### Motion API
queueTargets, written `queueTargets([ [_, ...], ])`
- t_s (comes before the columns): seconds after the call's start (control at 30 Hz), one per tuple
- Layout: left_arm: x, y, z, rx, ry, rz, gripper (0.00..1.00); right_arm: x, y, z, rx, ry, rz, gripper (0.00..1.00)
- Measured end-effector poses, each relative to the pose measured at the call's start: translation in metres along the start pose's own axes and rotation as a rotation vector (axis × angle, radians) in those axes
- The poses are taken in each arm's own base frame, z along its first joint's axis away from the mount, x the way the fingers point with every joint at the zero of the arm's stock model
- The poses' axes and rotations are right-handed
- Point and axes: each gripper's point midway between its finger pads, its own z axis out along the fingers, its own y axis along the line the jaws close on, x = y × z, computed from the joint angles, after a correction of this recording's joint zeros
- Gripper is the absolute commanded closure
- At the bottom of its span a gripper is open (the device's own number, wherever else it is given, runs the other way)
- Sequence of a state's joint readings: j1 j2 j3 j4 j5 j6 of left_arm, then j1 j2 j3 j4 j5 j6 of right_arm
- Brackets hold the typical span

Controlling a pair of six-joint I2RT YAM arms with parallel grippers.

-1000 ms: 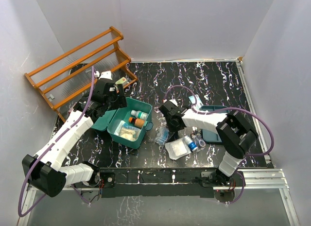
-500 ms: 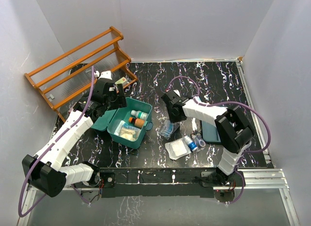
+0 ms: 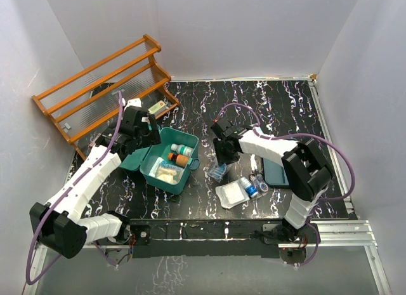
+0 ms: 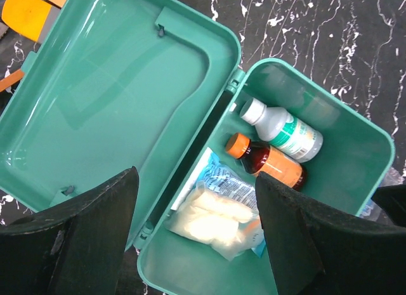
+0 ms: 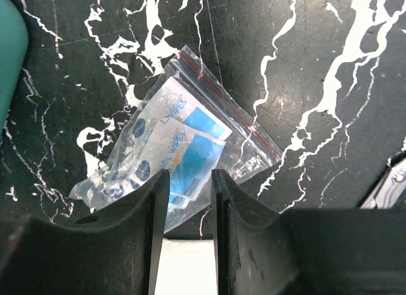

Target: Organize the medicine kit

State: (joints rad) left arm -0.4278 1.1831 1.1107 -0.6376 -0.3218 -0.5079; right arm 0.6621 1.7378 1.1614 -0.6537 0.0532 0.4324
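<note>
Right gripper (image 5: 188, 187), jaws narrow, hangs over a wipes bag (image 5: 174, 146) lying flat on the table (image 5: 304, 66), gripping nothing. Left gripper (image 4: 196, 181), jaws wide and empty, hovers above the open kit (image 4: 114, 85) nearby. A shallow pinch could let the slick bag slip.

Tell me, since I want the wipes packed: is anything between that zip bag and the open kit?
Nothing visible. Only bare table lies between the zip bag and the medicine kit, whose lid stands open.
</note>
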Motion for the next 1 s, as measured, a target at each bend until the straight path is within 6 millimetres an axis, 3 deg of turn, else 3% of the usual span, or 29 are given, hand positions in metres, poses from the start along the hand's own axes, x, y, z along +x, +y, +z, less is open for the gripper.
queueTargets([
  [0.17, 0.012, 0.006, 0.009, -0.008, 0.040, 0.045, 0.28, 0.006, 0.000, 0.014, 0.002, 0.034, 0.001, 0.87],
  [0.27, 0.016, 0.006, 0.015, -0.006, 0.063, 0.080, 0.28, 0.004, 0.002, 0.015, -0.007, 0.025, -0.001, 1.00],
  [0.57, 0.018, -0.001, 0.029, 0.046, 0.090, 0.185, 0.32, -0.003, -0.010, 0.013, 0.065, -0.017, -0.020, 1.00],
  [0.73, 0.025, -0.004, 0.034, 0.089, 0.104, 0.250, 0.44, -0.021, -0.027, -0.006, 0.151, -0.105, -0.035, 1.00],
  [1.0, 0.031, -0.012, 0.048, 0.129, 0.122, 0.311, 0.56, -0.071, -0.041, -0.065, 0.213, -0.331, -0.004, 1.00],
])
